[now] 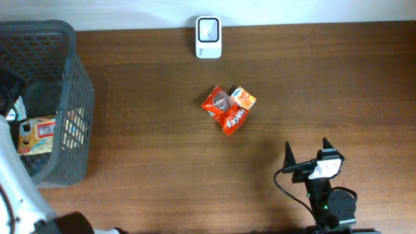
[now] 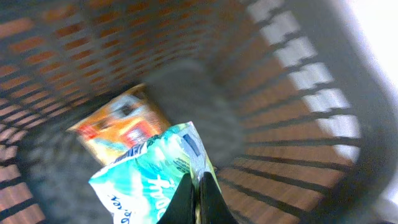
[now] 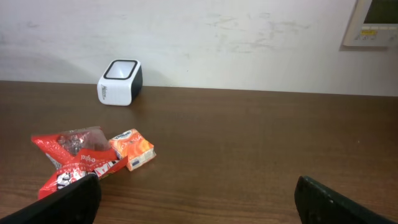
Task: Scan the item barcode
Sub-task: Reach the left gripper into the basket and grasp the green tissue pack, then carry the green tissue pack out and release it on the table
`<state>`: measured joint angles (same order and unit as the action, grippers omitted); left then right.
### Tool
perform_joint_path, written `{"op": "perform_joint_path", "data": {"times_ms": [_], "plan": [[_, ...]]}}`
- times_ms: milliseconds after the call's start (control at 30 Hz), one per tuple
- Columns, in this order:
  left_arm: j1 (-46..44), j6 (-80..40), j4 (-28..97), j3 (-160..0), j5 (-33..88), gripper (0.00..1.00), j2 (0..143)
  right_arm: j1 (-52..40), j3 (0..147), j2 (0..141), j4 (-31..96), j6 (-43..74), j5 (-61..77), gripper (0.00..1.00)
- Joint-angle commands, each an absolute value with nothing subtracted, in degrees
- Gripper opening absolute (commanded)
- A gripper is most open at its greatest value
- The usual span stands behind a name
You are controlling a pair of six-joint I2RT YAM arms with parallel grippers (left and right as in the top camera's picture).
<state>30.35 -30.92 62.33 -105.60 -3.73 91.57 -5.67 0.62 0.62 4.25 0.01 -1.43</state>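
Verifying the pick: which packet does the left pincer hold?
The teal-and-white packet in the basket, its edge pinched by the left pincer. The orange packet behind it and the red packet and orange pack outside lie free.

Brown wooden table (image 1: 338,84); white wall (image 3: 249,43) behind; beige panel (image 3: 373,25) on wall, upper right.

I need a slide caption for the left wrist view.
Left gripper shut on a teal packet in the basket, orange packet below.

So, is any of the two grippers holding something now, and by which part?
The left gripper pinches the teal snack packet by one edge, inside the basket. The right gripper is open and holds nothing.
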Motion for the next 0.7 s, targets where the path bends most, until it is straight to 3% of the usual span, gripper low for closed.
{"op": "perform_joint_path", "data": {"times_ms": [0, 100, 167, 400, 533, 667], "plan": [[29.85, -30.57, 58.37, -106.34, 16.58, 0.00, 85.12, -5.50, 0.32, 0.32, 4.67, 0.47, -1.74, 0.98], [25.87, -29.19, 54.98, -106.34, 29.52, 0.00, 82.98, -5.50, 0.32, 0.32, 4.67, 0.47, -1.74, 0.98], [18.57, -26.96, 54.65, -106.21, 30.83, 0.00, 82.85, -5.50, 0.32, 0.32, 4.67, 0.47, -1.74, 0.99], [-14.50, -5.72, 54.68, -106.00, 13.89, 0.00, 91.39, -5.50, 0.32, 0.32, 4.67, 0.47, -1.74, 0.98], [-24.32, 3.81, 54.65, -106.00, 13.43, 0.00, 101.86, -5.50, 0.32, 0.32, 4.67, 0.47, -1.74, 0.98], [-29.32, 4.67, 52.45, -106.00, 13.69, 0.00, 112.81, -5.50, 0.32, 0.32, 4.67, 0.47, -1.74, 0.98]]}}
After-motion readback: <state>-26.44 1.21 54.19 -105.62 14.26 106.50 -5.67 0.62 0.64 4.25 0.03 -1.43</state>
